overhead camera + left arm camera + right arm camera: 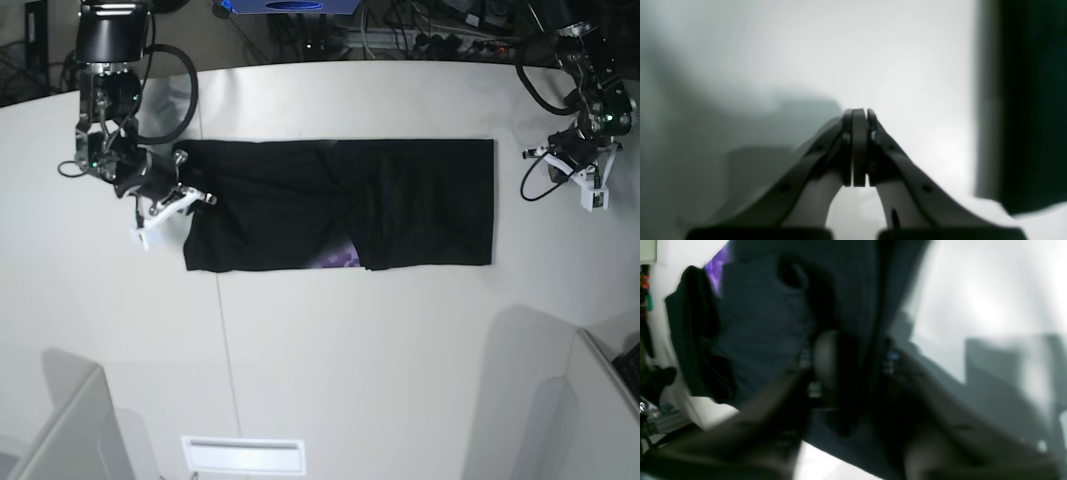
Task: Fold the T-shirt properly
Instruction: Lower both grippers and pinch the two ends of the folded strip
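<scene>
- I see my right gripper [853, 373] closing on the T-shirt [340, 205] at its short edge.
- My left gripper [859, 146], pads together and empty, sits well off the shirt's opposite end.

Left end effector [860, 146]: pads pressed together, nothing between them, arm at 2 o'clock in the base view. Right end effector [846, 373]: jaws closing on dark cloth, arm at 10 o'clock, wrist angled toward centre.
</scene>
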{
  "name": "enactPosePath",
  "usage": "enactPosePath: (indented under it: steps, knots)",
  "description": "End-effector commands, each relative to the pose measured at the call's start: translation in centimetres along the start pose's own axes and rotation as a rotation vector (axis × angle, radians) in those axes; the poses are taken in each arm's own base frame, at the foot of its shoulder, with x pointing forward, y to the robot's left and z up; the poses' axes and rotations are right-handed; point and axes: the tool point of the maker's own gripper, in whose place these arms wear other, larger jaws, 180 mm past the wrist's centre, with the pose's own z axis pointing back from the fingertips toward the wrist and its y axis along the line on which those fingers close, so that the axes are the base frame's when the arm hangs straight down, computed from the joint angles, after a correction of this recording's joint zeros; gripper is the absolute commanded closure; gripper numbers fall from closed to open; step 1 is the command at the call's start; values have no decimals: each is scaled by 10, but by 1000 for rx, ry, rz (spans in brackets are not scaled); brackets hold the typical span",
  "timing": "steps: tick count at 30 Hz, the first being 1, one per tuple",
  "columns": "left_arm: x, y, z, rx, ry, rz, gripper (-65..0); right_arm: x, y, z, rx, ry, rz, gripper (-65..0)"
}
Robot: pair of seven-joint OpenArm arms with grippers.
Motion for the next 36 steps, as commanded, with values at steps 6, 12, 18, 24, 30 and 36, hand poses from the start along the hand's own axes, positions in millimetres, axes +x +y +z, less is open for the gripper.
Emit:
enactPosePath:
  steps: [6, 12, 18, 24, 30, 36]
  knots:
    - [16, -18, -14, 29, 10, -143, 0, 13, 5, 4, 14, -27, 18, 0]
    - [12, -69, -28, -73, 43, -261, 0, 25, 3, 8, 4, -48, 37, 0]
    - [8, -115, -36, -162, 43, -282, 0, 47, 21, 24, -12, -121, 106, 0]
    - [16, -149, -41, -225, 25, -301, 0, 53, 38, 36, -52, -177, 175, 0]
    - [26, -168, -50, -262, 27, -329, 0, 54, 53, 44, -73, -204, 235, 0]
    - [33, -178, -51, -278, 13, -321, 0, 46, 83, 42, -16, -207, 291, 0]
